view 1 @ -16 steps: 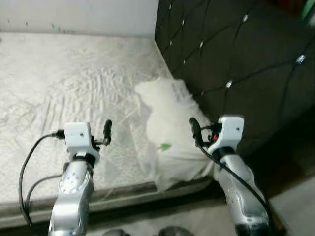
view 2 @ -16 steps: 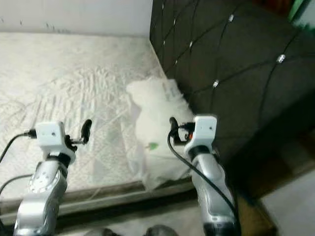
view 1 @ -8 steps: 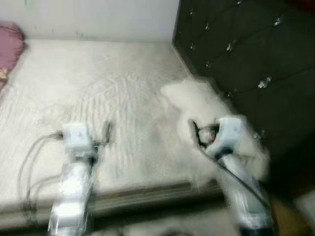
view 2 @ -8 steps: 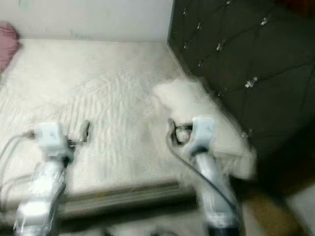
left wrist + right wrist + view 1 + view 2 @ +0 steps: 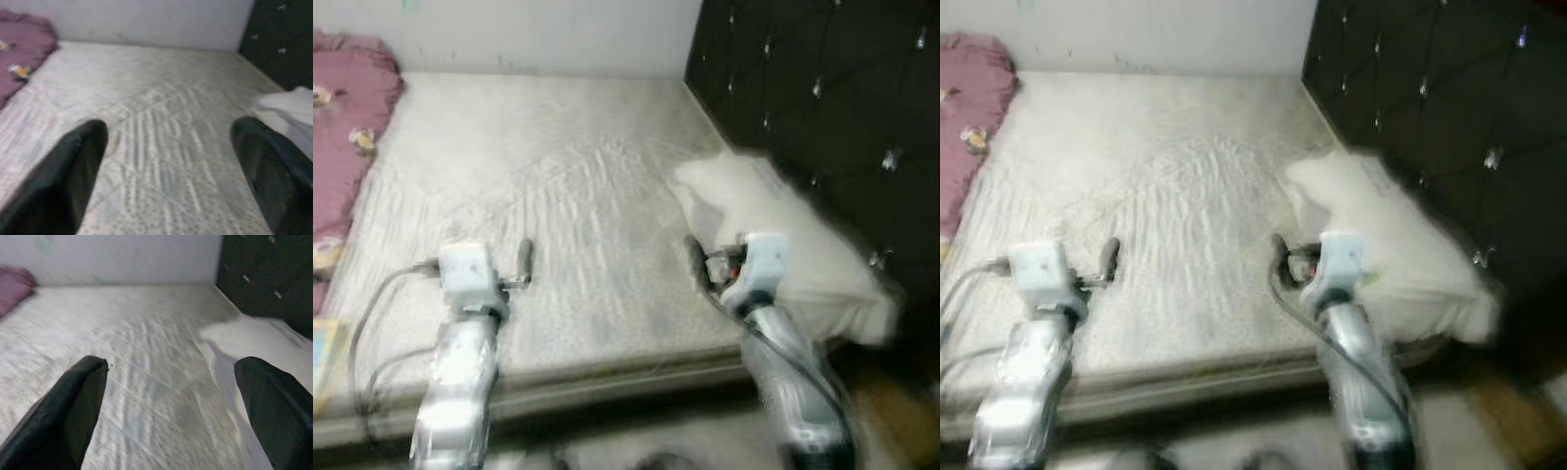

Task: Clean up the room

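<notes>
- Robot stands at the side of a bare mattress [image 5: 578, 196]; both arms held out over its near edge, nothing in either.
- Left gripper [image 5: 166, 171]: fingers spread wide, empty, above the quilted surface. Right gripper [image 5: 171, 406]: likewise splayed and empty, just beside the white pillow [image 5: 783, 235].
- Pillow lies at the mattress's right end, against the dark tufted headboard [image 5: 822, 88], one corner hanging past the near edge. Looks rumpled, not squared up.
- A pink blanket [image 5: 347, 147] is spread along the far left end of the mattress, with small printed patches on it.
- A flat, pale coloured thing [image 5: 325, 362] shows at the left edge by the bed; too cut off to name.
- Progress, as a judgement: early. Nothing is held, the blanket is spread along the left end, the pillow sits askew. No sheet on the mattress. Most of the tidying seems left to do.
- Head views give the overall layout: both arms, both ends of the bed, floor strip in front. They are blurred, so fine detail is poor.
- Wrist views give what the head views cannot: finger spacing seen straight on, confirming both grippers are agape.
- Right wrist view shows the pillow's edge close to that gripper's finger [image 5: 274, 406]; left wrist view catches the pillow at a distance, plus the blanket far off.
</notes>
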`<state>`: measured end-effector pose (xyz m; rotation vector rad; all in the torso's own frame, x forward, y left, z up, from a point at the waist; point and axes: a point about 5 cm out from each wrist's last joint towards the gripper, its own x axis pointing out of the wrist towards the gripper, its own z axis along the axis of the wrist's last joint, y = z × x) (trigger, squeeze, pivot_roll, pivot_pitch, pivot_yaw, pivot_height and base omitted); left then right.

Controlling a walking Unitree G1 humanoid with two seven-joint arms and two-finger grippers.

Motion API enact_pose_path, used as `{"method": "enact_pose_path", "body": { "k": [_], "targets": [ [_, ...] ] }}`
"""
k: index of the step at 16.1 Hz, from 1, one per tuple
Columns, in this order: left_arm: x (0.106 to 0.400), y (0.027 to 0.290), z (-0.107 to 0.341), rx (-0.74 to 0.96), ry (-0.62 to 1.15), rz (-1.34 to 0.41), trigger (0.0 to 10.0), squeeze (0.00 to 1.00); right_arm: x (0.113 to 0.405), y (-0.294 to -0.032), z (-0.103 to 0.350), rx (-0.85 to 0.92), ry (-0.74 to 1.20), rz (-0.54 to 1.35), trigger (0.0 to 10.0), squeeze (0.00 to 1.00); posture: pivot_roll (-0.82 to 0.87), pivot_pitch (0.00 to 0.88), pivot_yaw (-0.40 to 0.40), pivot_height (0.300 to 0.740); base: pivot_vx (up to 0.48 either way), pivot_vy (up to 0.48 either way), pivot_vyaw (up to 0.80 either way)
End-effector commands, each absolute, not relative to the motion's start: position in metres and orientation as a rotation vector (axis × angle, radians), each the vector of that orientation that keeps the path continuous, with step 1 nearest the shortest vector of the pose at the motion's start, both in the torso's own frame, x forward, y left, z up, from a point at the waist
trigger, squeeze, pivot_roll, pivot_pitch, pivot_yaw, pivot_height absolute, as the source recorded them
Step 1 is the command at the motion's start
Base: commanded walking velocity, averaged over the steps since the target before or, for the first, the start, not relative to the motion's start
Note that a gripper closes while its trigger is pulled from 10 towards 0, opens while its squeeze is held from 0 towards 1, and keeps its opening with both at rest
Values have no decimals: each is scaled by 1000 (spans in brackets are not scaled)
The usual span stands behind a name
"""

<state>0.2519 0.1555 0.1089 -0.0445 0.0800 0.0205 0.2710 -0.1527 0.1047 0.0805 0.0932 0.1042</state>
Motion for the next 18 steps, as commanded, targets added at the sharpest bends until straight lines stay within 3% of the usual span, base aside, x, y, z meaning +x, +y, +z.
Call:
{"method": "enact_pose_path", "body": {
  "k": [1,7,13,18],
  "targets": [
    [253,161,112,-26,68,38,10000,0,273,-150,111,87,66,110,10000,0,25,18,-85,740,0,480,0],
    [257,176,128,0,27,84,10000,0,275,-147,115,72,56,143,10000,0,56,52,-91,740,0,480,0],
    [246,164,113,-49,74,61,10000,0,268,-155,114,-9,78,170,10000,0,14,51,-86,740,0,480,0],
    [252,163,115,-61,72,35,10000,0,241,-152,104,-68,111,233,10000,0,-6,47,-56,740,0,478,0]
  ]
}}
